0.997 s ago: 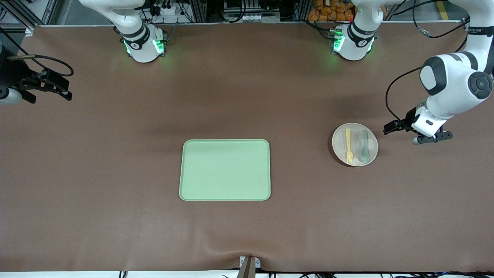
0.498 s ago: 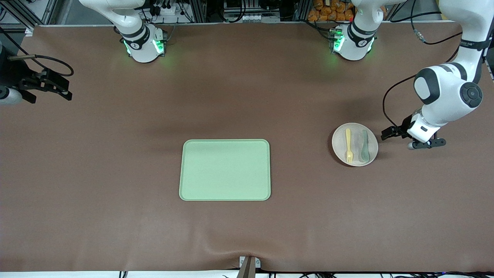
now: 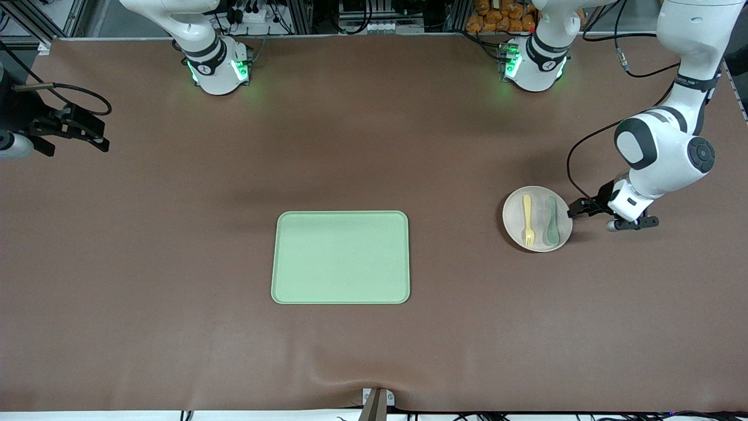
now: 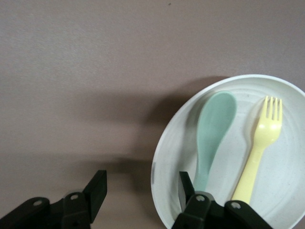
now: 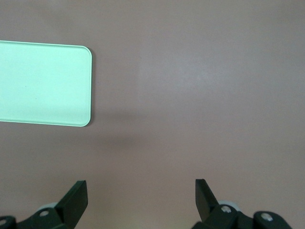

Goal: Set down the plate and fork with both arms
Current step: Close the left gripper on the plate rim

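Yellow fork [image 3: 528, 220] on plate [image 3: 537, 240], tines toward the front camera

We see a brown table [image 3: 175, 263] carrying a light-green tray [image 3: 340, 257] near its middle. The plate [image 3: 537, 240] rests directly on it toward the left arm's end

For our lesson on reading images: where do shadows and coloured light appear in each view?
Front view: green glow spills from both arm bases onto the table. Left wrist view: a dark shadow hugs the plate rim. Right wrist view: a faint shadow patch lies near the tray corner.
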{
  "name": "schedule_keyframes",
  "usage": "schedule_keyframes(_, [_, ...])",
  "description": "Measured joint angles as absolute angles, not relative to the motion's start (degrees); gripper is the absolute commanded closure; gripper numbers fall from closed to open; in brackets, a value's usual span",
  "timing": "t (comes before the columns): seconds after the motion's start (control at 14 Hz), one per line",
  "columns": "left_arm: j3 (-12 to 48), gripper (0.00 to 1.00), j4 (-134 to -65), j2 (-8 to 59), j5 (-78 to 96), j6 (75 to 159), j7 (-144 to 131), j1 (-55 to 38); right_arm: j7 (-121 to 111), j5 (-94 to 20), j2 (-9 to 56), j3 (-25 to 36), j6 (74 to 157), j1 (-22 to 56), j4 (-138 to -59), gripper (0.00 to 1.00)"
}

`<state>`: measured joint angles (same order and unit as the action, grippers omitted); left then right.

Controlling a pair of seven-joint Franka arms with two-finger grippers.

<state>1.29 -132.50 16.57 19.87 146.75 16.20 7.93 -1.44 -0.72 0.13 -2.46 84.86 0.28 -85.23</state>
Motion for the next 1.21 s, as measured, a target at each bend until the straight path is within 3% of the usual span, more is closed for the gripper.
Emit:
schedule_keyframes(0.43, [1.3,0.44,-132.2,18.8,27.4,146.8,23.2,7.9,-1.4,-0.7,0.1,-2.5,84.8,0.3,-85.2,0.00])
schedule_keyframes(1.21, [1.3,0.73,-131.4,20.4,30.2,146.9,25.0,7.9,-1.4,-0.7,0.1,-2.5,84.8,0.3,-85.2,0.00])
